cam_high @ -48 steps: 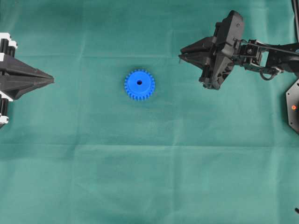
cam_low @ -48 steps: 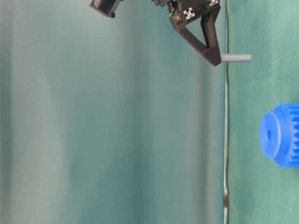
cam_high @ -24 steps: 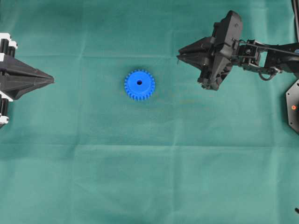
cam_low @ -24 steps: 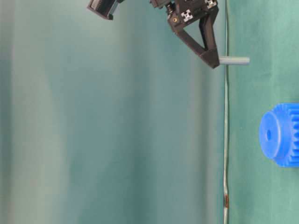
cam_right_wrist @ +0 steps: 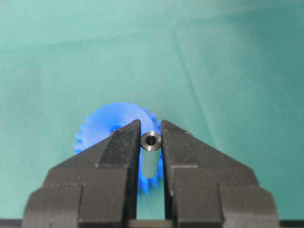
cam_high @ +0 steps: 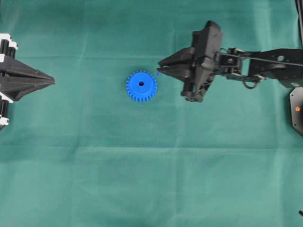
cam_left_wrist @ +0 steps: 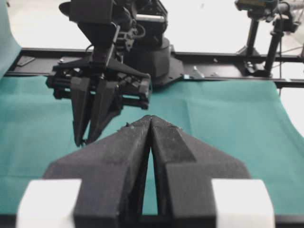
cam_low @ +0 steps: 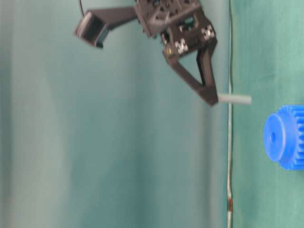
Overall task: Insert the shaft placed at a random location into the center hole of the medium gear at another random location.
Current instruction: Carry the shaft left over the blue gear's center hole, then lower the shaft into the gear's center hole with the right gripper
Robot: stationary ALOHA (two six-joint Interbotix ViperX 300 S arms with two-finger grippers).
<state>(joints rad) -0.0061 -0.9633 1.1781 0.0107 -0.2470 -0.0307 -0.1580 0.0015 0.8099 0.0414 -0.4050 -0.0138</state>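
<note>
The blue medium gear [cam_high: 141, 86] lies flat on the green cloth, its dark center hole [cam_high: 141, 83] facing up. My right gripper [cam_high: 160, 66] hovers just right of the gear, above the cloth, shut on the shaft [cam_low: 235, 99]. This short grey pin sticks out past the fingertips toward the cloth. In the right wrist view the shaft [cam_right_wrist: 151, 142] shows its hollow shiny end between the two fingers, with the gear [cam_right_wrist: 102, 126] partly hidden behind them. The shaft's tip is off to one side of the gear [cam_low: 285, 137] and its hole [cam_low: 273, 137]. My left gripper [cam_high: 51, 82] rests shut at the left edge.
Green cloth [cam_high: 151, 165] covers the whole table. A black base with a red light [cam_high: 297, 109] sits at the right edge. In the left wrist view a black frame rail [cam_left_wrist: 223, 59] runs behind the right arm.
My right gripper has carried the shaft leftward, from well right of the gear to just beside its rim. The gear and the left gripper have not moved.
</note>
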